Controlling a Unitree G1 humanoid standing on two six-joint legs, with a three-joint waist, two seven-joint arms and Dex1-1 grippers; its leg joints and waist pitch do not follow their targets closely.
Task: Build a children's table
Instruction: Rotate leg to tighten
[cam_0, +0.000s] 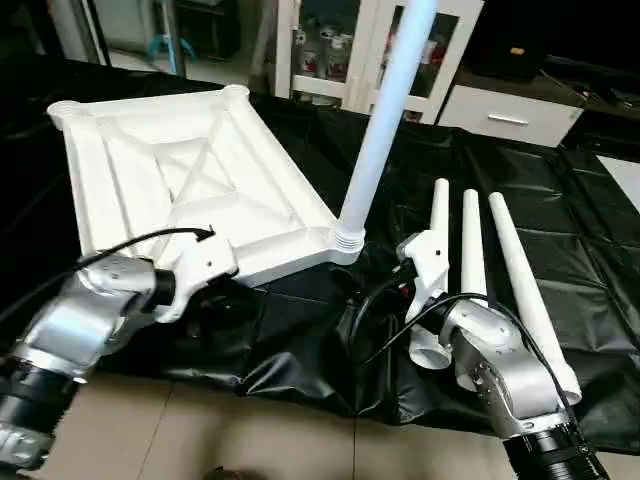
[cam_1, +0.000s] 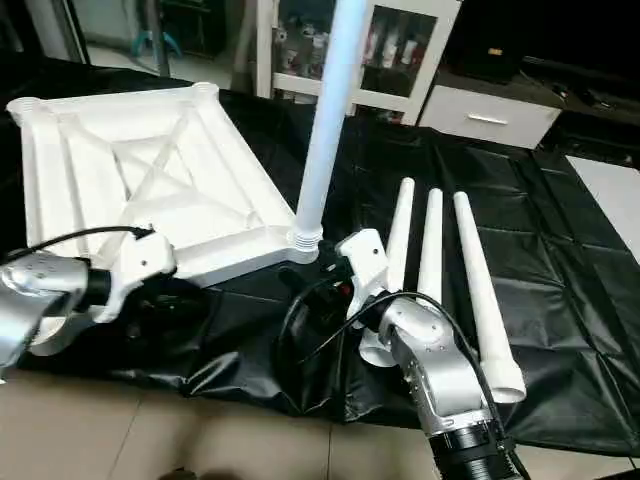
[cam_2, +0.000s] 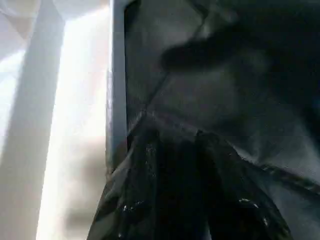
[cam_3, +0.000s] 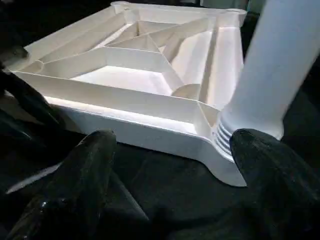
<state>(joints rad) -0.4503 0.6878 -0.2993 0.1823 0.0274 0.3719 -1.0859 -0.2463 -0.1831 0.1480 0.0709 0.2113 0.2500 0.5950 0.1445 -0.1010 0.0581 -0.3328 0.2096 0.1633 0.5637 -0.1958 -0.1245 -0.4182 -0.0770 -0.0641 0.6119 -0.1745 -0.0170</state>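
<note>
No brand, label or writing can be read anywhere. On the left, the left pincer (cam_0: 205, 262) sits at the near edge of the white table top (cam_0: 190, 180), by its near left corner; whether it touches the rim is unclear, and its black fingers (cam_2: 150, 200), seen close against the black cover, look narrowly parted with nothing visibly held, though this is hard to judge. The table top lies upside down on the black-draped bench (cam_0: 560, 200), left of centre, showing an X of ribs inside a raised rim and round sockets at the corners. At its near right corner one long white leg (cam_0: 385, 120) stands upright in a socket, with a ribbed collar at its foot. Just right of that corner, the right pincer (cam_3: 170, 165) hovers with its black fingers (cam_3: 90, 165) wide apart, holding nothing, pointed at the leg's foot and the corner but apart from them. Further right, three loose white legs (cam_0: 520, 280) lie side by side on the bench, thin ends far, wide open ends near.
</note>
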